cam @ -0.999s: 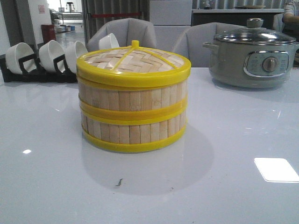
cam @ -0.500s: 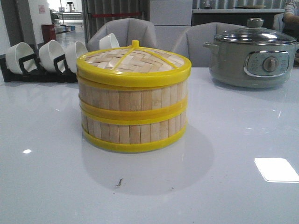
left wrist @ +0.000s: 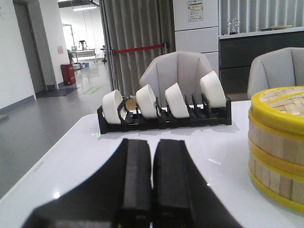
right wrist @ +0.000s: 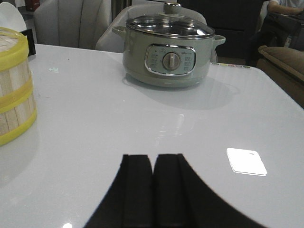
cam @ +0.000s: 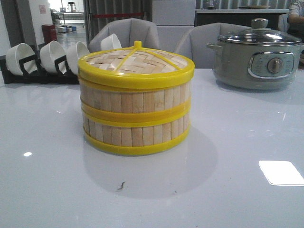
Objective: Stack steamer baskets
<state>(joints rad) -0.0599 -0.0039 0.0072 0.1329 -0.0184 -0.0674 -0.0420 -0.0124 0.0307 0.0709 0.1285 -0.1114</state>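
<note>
Front view: you've got the steamer baskets (cam: 136,114) stacked two high mid-table, yellow rims lined up, woven lid (cam: 136,64) seated on top with its yellow knob (cam: 137,44) up. Stack sits upright on the white table (cam: 237,190). Bowl rack (cam: 42,61) is back left with white bowls on edge, electric pot (cam: 259,54) back right, both well apart from the stack. No arm or gripper shows in this view.

Left wrist view: your left gripper (left wrist: 152,183) has its two black fingers pressed together, only a hairline seam between them, nothing held. It sits low over the table, apart from the stack. The steamer baskets (left wrist: 280,147) are cut off at the frame edge. The bowl rack (left wrist: 164,111) is beyond the fingers, four bowls in it, grey chairs (left wrist: 178,76) behind.

Right wrist view: your right gripper (right wrist: 153,190) is the same, fingers closed flat against each other, empty, low over the table. The electric pot (right wrist: 166,54) is ahead of it with glass lid on. Only a sliver of the steamer baskets (right wrist: 14,90) shows at the frame edge.
</note>
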